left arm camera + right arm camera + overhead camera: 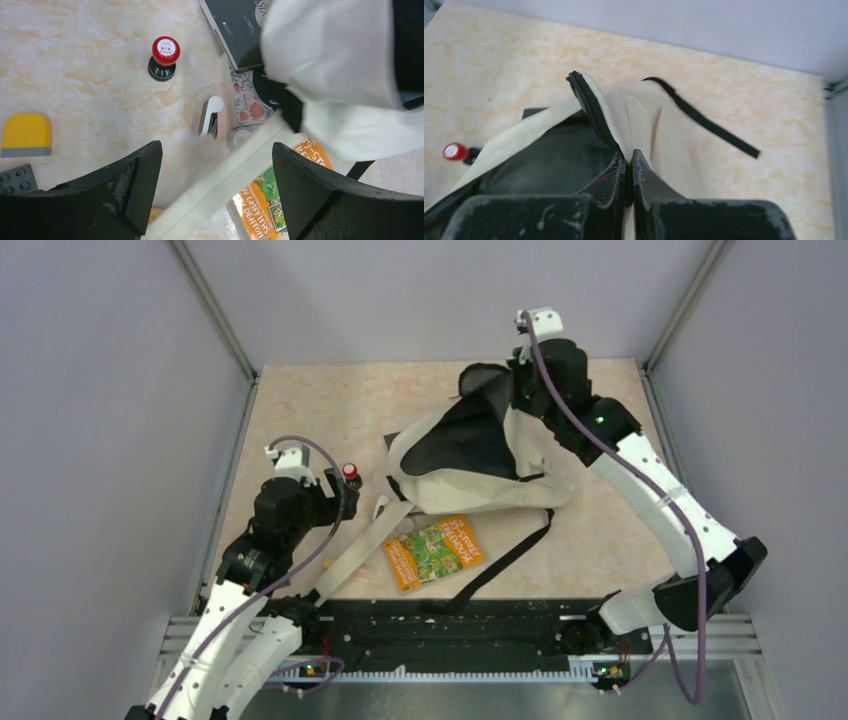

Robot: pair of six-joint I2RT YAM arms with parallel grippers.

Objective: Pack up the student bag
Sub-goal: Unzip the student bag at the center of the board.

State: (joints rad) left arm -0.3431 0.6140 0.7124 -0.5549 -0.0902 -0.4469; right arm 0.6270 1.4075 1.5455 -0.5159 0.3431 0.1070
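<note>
The student bag (pixel 500 455) lies at the table's middle back, cream with its black-lined mouth open. My right gripper (pixel 518 388) is shut on the bag's cream rim beside the black zipper and holds it lifted; in the right wrist view its jaws (pixel 629 161) pinch the fabric (pixel 644 115). My left gripper (pixel 347 502) is open and empty, hovering left of the bag. In the left wrist view its jaws (pixel 216 150) stand wide above a beige strap (pixel 225 182) and an orange book (pixel 272 200). The orange book (pixel 435 552) lies in front of the bag.
A red-topped stamp (pixel 164 56), a white-and-pink stapler (pixel 212 117), a tape roll (pixel 240 137), a dark book (pixel 240 30) and a floral book (pixel 247 102) lie by the bag. A yellow piece (pixel 26 134) and a grey brick (pixel 15 177) lie left. A black strap (pixel 510 555) trails toward the front.
</note>
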